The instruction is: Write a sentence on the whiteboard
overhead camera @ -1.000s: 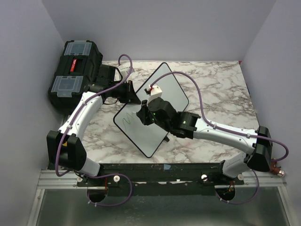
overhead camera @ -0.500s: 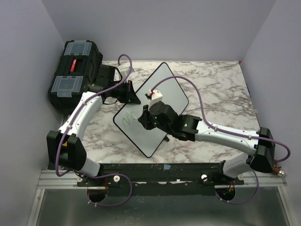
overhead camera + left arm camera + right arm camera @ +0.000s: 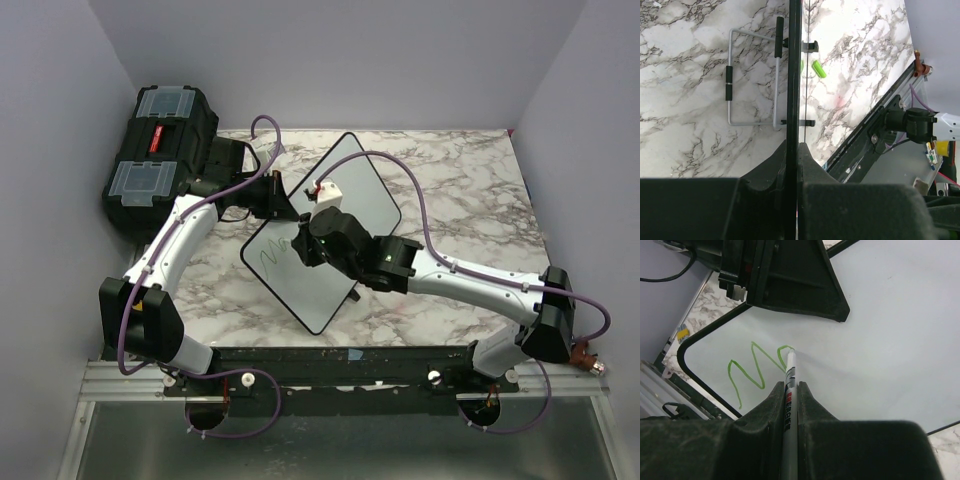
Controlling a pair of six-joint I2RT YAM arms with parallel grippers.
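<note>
The whiteboard (image 3: 355, 190) lies tilted on the marble table with a corner toward the near edge. My left gripper (image 3: 283, 207) is shut on its left rim, which shows edge-on as a black line in the left wrist view (image 3: 793, 75). My right gripper (image 3: 305, 243) is shut on a white marker (image 3: 789, 385) whose tip touches the board face (image 3: 880, 330). The sentence (image 3: 752, 370) is only a green zigzag stroke with a small loop at the marker tip; it also shows in the top view (image 3: 272, 256).
A black toolbox (image 3: 160, 150) with clear lid compartments stands at the back left. A wire stand (image 3: 752, 85) and a green marker cap (image 3: 818, 68) lie on the table under the board. Purple-grey walls close the sides.
My right gripper has moved the marker across the board a little, and the green stroke has grown by a small loop. The left arm has not moved.
</note>
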